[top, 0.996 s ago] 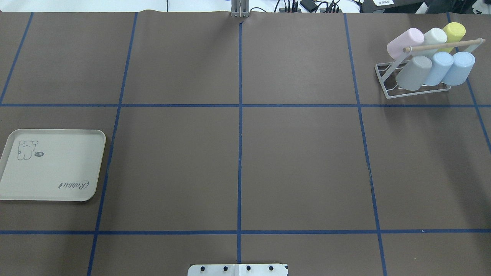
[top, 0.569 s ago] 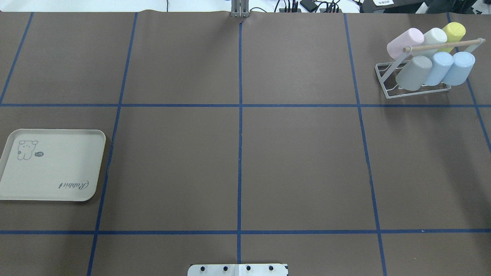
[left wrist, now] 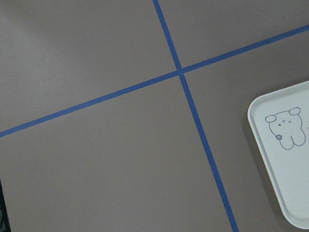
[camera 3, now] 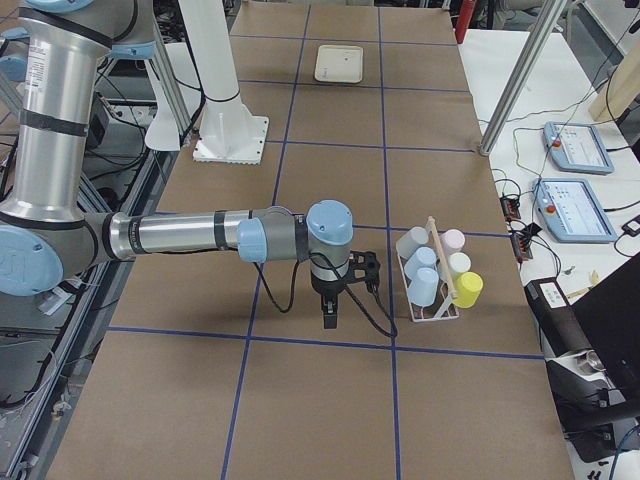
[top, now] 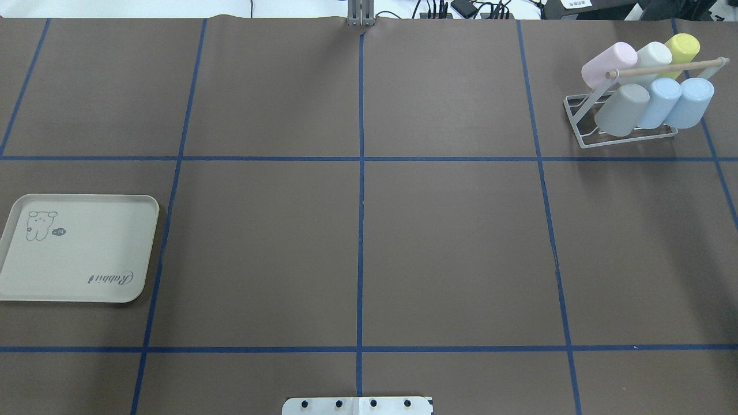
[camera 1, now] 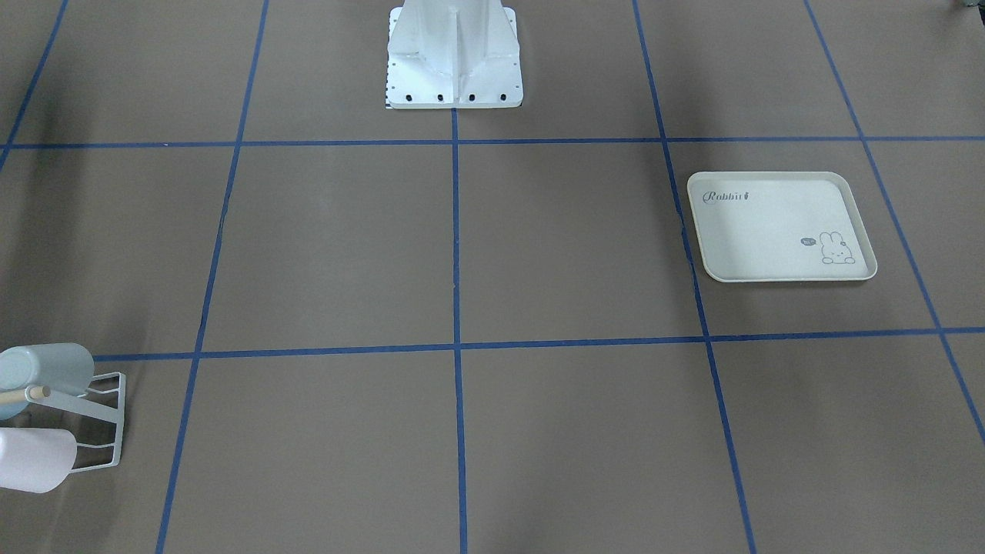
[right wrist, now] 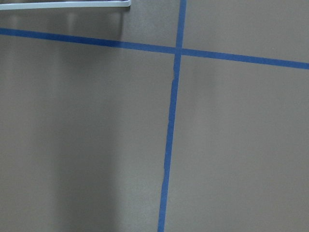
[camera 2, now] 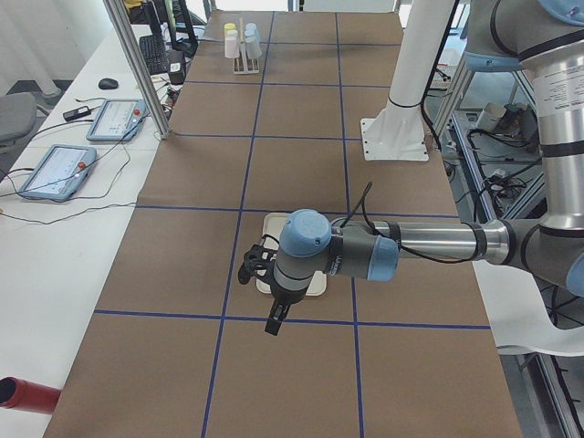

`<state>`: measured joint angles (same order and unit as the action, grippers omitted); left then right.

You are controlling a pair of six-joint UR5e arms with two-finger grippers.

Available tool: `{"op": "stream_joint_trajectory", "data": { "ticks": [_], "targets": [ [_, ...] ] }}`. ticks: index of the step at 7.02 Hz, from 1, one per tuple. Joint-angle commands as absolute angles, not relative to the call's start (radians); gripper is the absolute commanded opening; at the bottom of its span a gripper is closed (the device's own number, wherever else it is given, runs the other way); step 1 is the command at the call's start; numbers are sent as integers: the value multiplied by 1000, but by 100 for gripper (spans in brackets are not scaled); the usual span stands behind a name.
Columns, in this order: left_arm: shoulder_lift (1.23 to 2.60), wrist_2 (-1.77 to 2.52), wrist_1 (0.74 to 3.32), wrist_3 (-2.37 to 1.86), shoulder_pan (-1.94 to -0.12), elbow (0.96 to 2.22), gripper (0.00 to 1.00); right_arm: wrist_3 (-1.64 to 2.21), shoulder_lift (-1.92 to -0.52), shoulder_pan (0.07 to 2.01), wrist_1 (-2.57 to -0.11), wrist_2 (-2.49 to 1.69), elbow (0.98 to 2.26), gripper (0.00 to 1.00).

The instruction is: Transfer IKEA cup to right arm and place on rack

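Observation:
Several IKEA cups rest tilted on the white wire rack (top: 700,63) at the table's far right: pink (top: 608,64), white (top: 652,57), yellow (top: 680,49), grey (top: 621,109) and two blue (top: 657,102). The rack (camera 1: 121,419) also shows at the front-facing view's lower left. My left gripper (camera 2: 273,327) shows only in the exterior left view, hanging over the tray; I cannot tell whether it is open or shut. My right gripper (camera 3: 329,320) shows only in the exterior right view, pointing down beside the rack (camera 3: 441,255); its state cannot be told either. Nothing shows in either gripper.
A cream rabbit-print tray (top: 81,248) lies at the table's left edge, its corner in the left wrist view (left wrist: 285,159). The robot's white base (camera 1: 454,54) stands at the near middle. Blue tape lines grid the brown table. Tablets and cables lie on side benches.

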<state>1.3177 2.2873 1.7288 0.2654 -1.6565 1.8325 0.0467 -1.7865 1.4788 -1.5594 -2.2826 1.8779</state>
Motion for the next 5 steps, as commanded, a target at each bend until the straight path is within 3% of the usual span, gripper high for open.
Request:
{"op": "stream_joint_trajectory", "data": {
  "ticks": [1,5],
  "targets": [
    [1309,2287,1727,265,-1655,1829,100,46,-1786,1470,-1525,-2309,1867,100],
    [1293,2286,1729,265,-1657,1832,100,48,-1790,1470,-1503,-2313,1864,100]
  ]
}}
